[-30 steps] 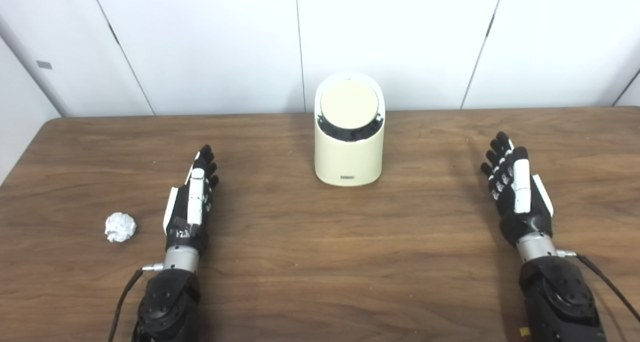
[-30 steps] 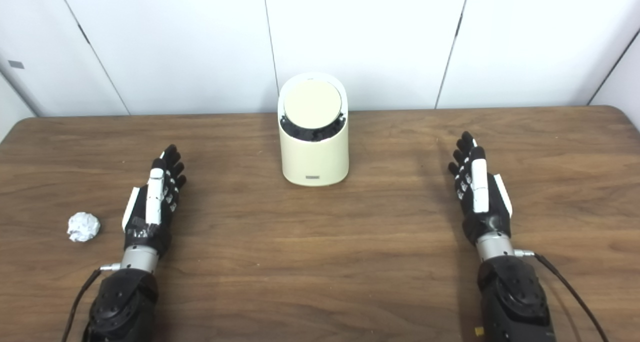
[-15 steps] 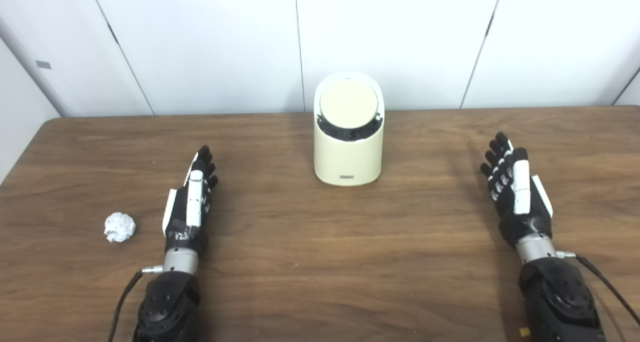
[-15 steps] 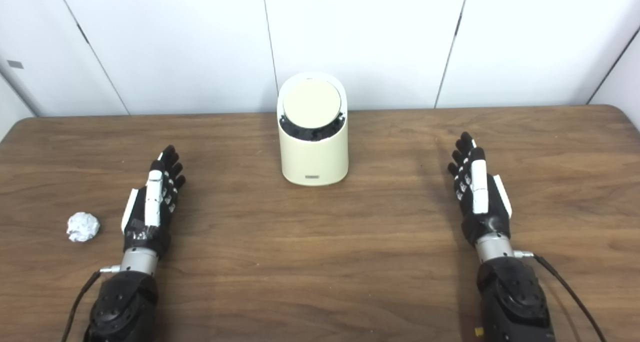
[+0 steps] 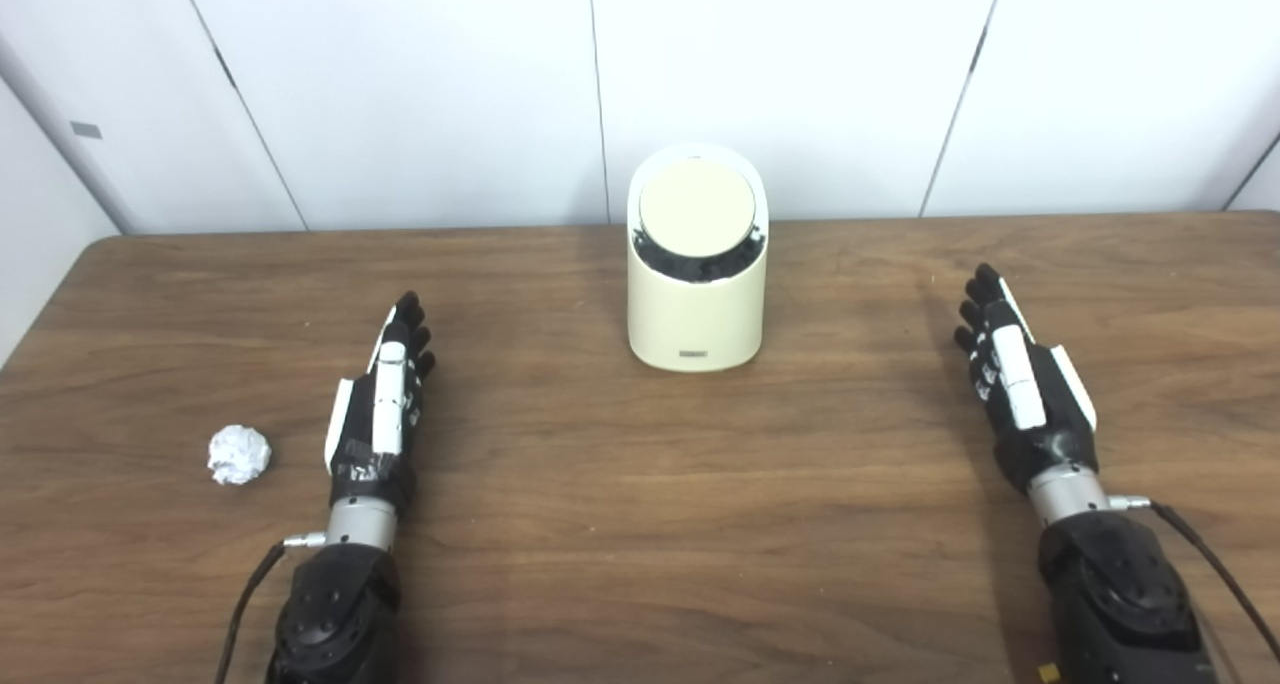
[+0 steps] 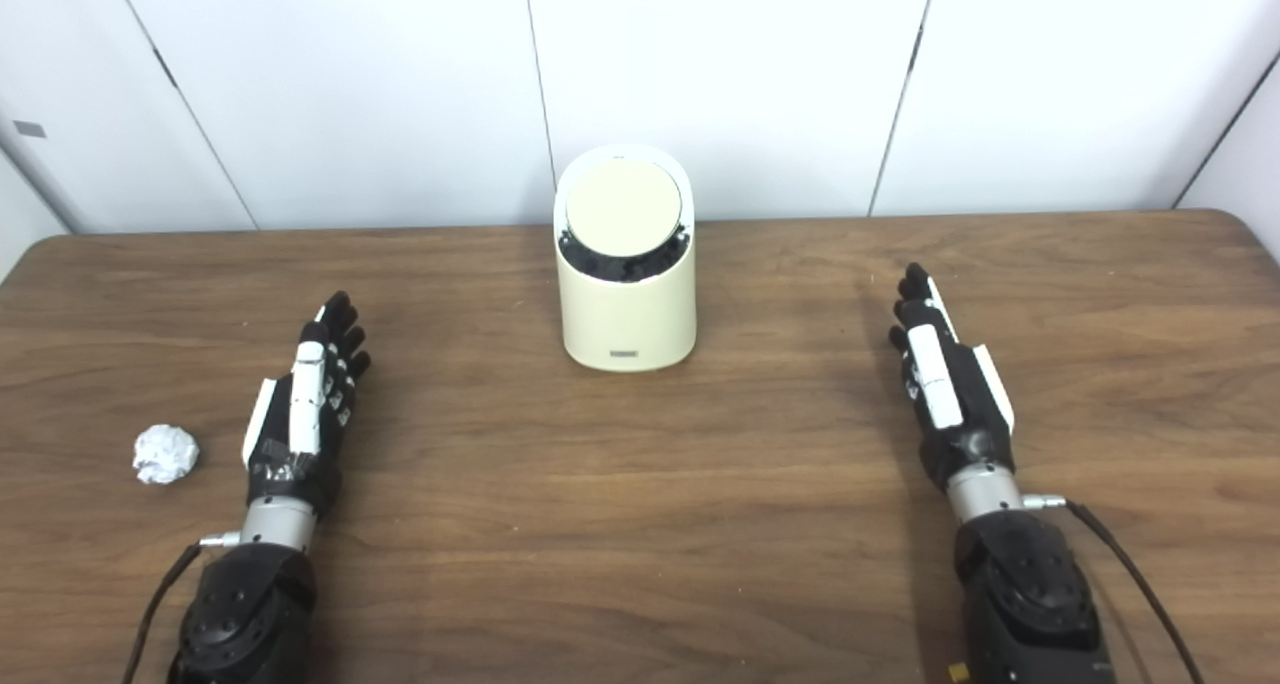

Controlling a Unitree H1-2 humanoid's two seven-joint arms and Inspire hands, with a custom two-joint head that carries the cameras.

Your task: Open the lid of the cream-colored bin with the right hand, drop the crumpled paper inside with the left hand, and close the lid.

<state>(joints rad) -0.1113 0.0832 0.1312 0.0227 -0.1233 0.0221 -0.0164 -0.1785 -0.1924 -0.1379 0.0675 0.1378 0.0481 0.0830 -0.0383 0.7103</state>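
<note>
The cream-colored bin [image 5: 697,294] stands upright on the wooden tabletop [image 5: 640,524], toward the far edge and near the centre line, in front of a white panelled wall [image 5: 780,74]. Its round lid [image 5: 697,207] is tilted toward the cameras and sits in the closed position; a dark crescent of the bin's inner rim shows just below the lid's lower edge. A small label plate is visible low on the bin's front face.

The crumpled paper [image 5: 239,454] lies on the tabletop at the near left, well apart from the bin. It is a small white ball, resting free of any contact.

The left hand [image 5: 382,404] is positioned just to the right of the crumpled paper, not touching it. Its fingers are extended, lying side by side and pointing toward the far edge, and the hand holds nothing. Its thumb side faces up.

The right hand [image 5: 1018,384] is positioned to the right of the bin and nearer the cameras, well apart from it. Its fingers are likewise extended and point toward the far edge, angled slightly toward the bin. This hand holds nothing.

A dark cable runs from each wrist toward the near edge.
</note>
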